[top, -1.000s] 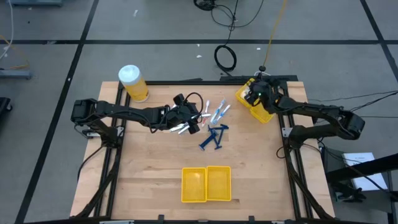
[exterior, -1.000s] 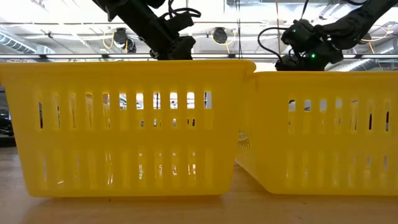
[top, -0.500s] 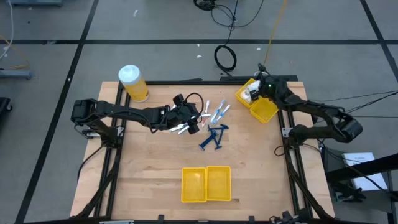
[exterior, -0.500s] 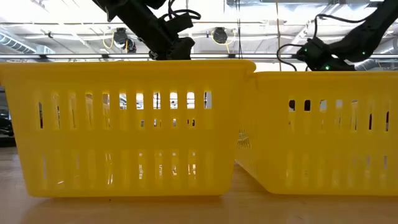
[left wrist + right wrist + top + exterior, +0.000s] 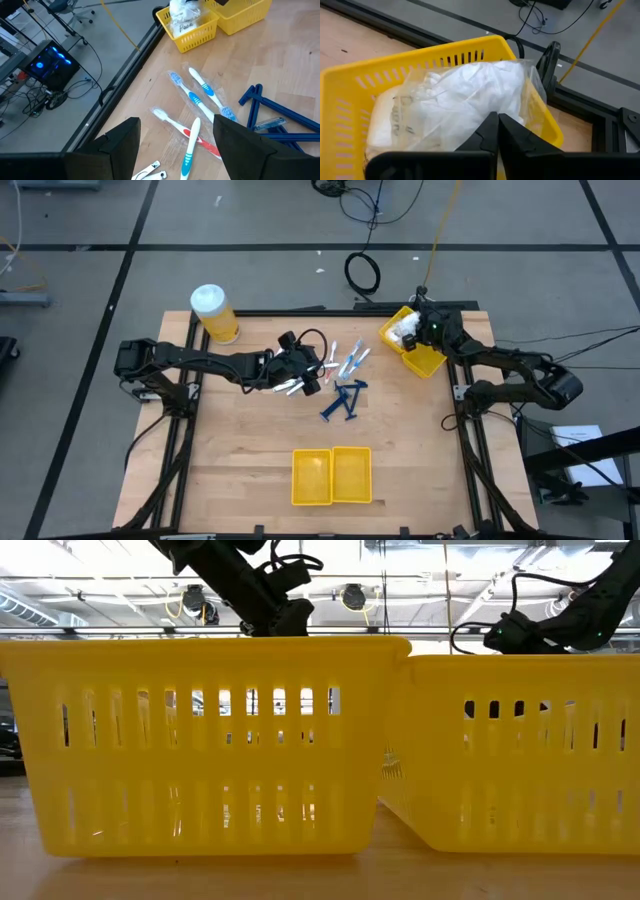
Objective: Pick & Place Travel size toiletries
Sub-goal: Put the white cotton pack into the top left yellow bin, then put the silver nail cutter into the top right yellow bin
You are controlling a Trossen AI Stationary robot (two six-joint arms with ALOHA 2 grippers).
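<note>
On the far left of the table [image 5: 240, 480] a yellow jar [image 5: 214, 314] with a white lid stands at the back corner, untouched. Just right of it, the left gripper [image 5: 312, 376] hangs low over the loose pile in the middle of the table, its fingers [image 5: 120, 142] spread partway apart with nothing between them. Under and ahead of it lie several toothbrushes [image 5: 197, 100] in clear wrap and a small silvery nail clipper [image 5: 150, 171]; just beside these are the dark blue razors [image 5: 343, 400]. Nearer the front edge, well apart from the pile, sits an empty-looking two-compartment yellow bin [image 5: 332, 476].

At the back right corner a second yellow bin [image 5: 420, 350] holds a clear packet of white bits [image 5: 455, 102] in one compartment. The right gripper [image 5: 495, 132] is poised right over that packet with its fingers pressed together; they seem to rest at the packet's edge, but whether they pinch any of the plastic cannot be made out.

The step in hand looks like the placing of the packet in the back bin, with the left arm lined up for the next pick. That pick calls for lowering the spread fingers around a single toothbrush or the clipper, closing squarely, and avoiding dragging the overlapping wrappers along.
</note>
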